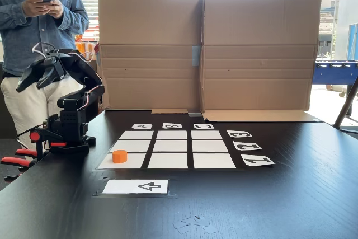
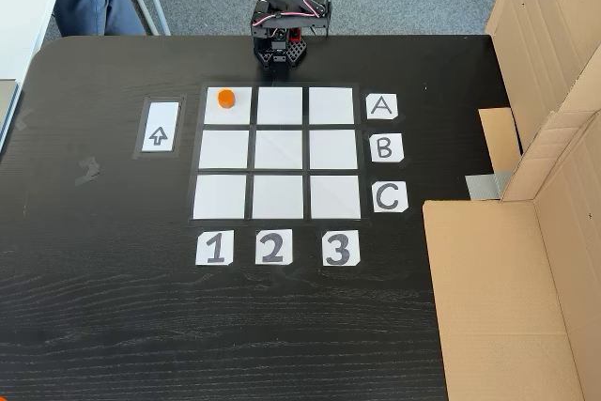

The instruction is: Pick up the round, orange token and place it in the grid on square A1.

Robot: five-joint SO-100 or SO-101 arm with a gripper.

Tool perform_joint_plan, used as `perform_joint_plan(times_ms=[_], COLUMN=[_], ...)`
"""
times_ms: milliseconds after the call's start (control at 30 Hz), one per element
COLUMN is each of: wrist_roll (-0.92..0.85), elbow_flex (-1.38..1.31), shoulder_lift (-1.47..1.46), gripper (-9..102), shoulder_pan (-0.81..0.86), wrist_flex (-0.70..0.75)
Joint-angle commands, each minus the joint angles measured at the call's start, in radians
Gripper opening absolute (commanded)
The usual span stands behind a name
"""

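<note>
From my station, reading the front-facing fixed view left to right: a person in a denim shirt (image 1: 39, 15) stands at the far left holding a phone. Next comes my arm, folded back and raised over its base, with the tool (image 1: 25, 82) hanging off the left edge of the surface (image 1: 291, 194), well apart from the grid (image 1: 170, 146). Its dark fingers look slightly parted and I see nothing between them, though the gap is too small for me to be sure how wide it is.

The token (image 1: 119, 156) sits on the near-left corner cell. In the top-down fixed view that same token (image 2: 225, 98) lies in the cell lining up with the "A" label (image 2: 380, 106) and the "1" label (image 2: 214, 248), so it rests on square A1 (image 2: 235, 112), toward its upper-left corner. I judge the placing as done, with the arm retired; my next move calls only for holding clear.

The token is a short, solid, bright-orange cylinder with a matte look. The grid cells are flat white paper rectangles on dark wood-grain. An arrow card (image 1: 136, 186) lies in front, and creased brown cardboard panels (image 1: 251, 48) stand behind.
</note>
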Motion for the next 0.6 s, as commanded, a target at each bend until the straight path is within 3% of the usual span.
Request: perform_joint_plan(times_ms=[0,567], wrist_roll=[-0.005,-0.077], elbow_flex=[0.052,0.431], shoulder_lift=[0.044,0.293], gripper=[10,2], shoulder_pan=[0.017,0.051], wrist_flex=[0.003,-0.035])
